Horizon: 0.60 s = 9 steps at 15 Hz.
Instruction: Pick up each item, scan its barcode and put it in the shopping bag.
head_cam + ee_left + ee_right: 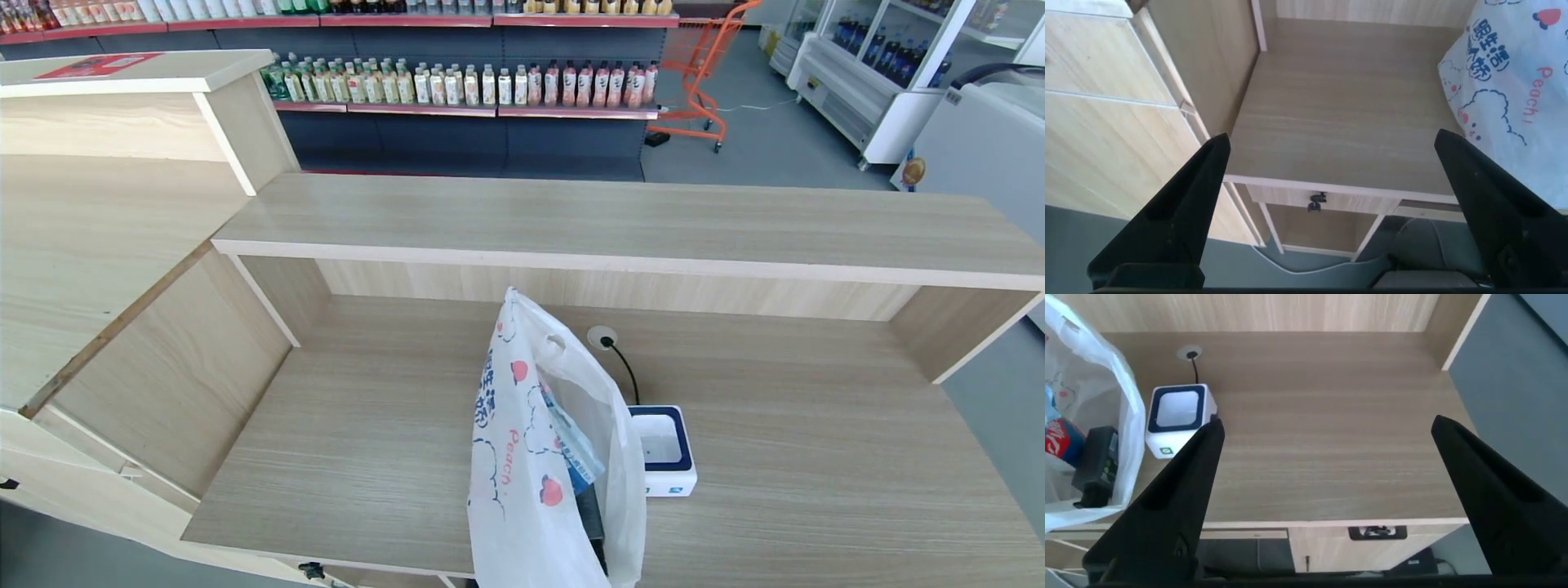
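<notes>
A white shopping bag (531,457) printed with peaches stands upright at the front middle of the wooden counter (367,441), its mouth open. Inside it I see a blue packet (575,453) and a dark item (589,514). The white and blue barcode scanner (663,449) sits just right of the bag, its cable running back to a grommet. My left gripper (1331,204) is open, held off the counter's front edge with the bag (1511,73) to one side. My right gripper (1327,498) is open and empty above the counter's front, near the scanner (1176,416) and the bag (1094,416).
A raised shelf (620,220) runs along the back of the counter, with side panels at left and right. A taller wooden unit (106,163) stands to the left. Drink shelves, an orange trolley (702,73) and coolers stand beyond.
</notes>
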Available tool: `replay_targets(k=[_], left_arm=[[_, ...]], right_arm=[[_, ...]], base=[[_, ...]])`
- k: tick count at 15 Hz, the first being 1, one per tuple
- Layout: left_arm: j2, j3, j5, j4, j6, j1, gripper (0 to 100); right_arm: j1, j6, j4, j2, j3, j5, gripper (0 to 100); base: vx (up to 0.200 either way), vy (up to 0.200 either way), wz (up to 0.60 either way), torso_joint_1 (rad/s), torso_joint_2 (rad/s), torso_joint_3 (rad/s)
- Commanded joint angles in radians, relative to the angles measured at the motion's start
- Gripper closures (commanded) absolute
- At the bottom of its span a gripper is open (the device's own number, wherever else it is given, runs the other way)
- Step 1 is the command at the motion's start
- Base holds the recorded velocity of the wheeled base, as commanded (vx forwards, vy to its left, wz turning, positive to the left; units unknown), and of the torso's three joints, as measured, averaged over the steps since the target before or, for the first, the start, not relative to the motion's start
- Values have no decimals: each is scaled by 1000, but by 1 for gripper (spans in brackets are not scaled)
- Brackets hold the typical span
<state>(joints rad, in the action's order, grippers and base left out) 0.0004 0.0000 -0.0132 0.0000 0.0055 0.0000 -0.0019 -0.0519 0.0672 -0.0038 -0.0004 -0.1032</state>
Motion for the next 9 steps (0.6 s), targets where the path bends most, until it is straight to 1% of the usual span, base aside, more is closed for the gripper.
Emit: replay_targets(k=[1,9], left_arm=[[0,0,-1,0,-2,0,0],[1,0,-1,0,-2,0,0]], right_arm=[[-1,1,0,4,0,0,0],[-1,10,8,4,0,0,0]], base=[[0,-200,0,2,2,-2],[0,0,0,0,0,0]])
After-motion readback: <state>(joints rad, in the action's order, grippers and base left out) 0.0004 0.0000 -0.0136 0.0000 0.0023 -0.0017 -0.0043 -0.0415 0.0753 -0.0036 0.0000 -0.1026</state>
